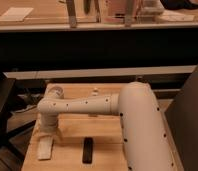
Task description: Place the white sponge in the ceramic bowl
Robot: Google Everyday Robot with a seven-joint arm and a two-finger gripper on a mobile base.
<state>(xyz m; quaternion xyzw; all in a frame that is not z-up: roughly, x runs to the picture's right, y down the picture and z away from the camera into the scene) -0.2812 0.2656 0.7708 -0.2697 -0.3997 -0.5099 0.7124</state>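
The white sponge [45, 149] lies on the wooden table [69, 156] near its front left corner, an off-white block set slightly askew. My gripper [47, 136] hangs pointing down right above it, at the end of the white arm [82, 105] that reaches in from the right. Its jaws stand open around the sponge's upper end, and the sponge rests on the table. The ceramic bowl is not in view; the thick arm segment [142, 130] covers the right part of the table.
A small black block [87, 150] lies to the right of the sponge. A small white bottle [95, 92] stands at the table's back edge. A dark chair [2, 112] is at the left and a dark panel [189, 115] at the right.
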